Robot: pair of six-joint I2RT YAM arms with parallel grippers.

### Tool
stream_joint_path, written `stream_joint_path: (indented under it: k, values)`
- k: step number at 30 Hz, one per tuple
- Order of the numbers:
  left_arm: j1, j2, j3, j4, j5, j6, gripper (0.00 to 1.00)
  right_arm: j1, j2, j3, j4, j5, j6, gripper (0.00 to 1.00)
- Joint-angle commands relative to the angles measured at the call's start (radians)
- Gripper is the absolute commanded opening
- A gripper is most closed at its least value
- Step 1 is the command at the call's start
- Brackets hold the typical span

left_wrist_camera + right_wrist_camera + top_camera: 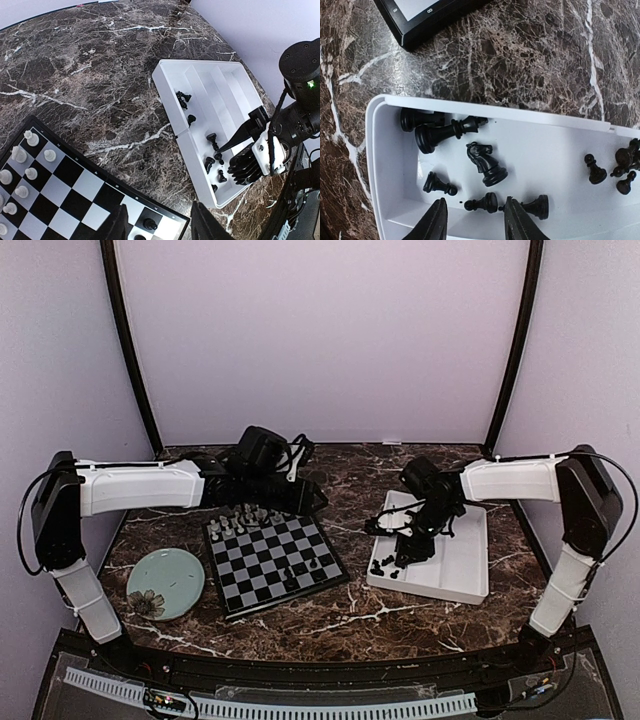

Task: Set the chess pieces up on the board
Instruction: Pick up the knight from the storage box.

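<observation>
White chessmen (243, 520) stand in the far rows of the board (265, 550); only a few black chessmen (290, 580) stand on its near side. Most black pieces (485, 162) lie in the white tray (465, 565), not yet placed. Right gripper (474, 205) hangs over them, jaws apart, empty. Left gripper (160, 222) is part open and empty at the board's edge.

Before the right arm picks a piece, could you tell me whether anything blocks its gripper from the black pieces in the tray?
Nothing visible does. The right gripper hangs open over a lying black pawn in the tray, with no other piece between its fingers. Only bare marble tabletop lies between tray and board.
</observation>
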Motion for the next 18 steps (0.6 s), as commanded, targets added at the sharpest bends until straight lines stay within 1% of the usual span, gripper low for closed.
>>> stream_joint_path:
  k: [1, 10, 18]
  values:
    - [0.004, -0.026, 0.012, 0.004, -0.002, -0.008, 0.44, -0.002, 0.061, 0.058, 0.015, 0.011, -0.088, 0.42]
    - [0.005, -0.051, -0.001, -0.007, -0.025, -0.009, 0.44, 0.006, 0.130, 0.102, 0.016, 0.042, -0.161, 0.43]
    - [0.005, -0.052, -0.007, -0.005, -0.026, -0.012, 0.44, 0.014, 0.161, 0.119, -0.031, 0.008, -0.214, 0.41]
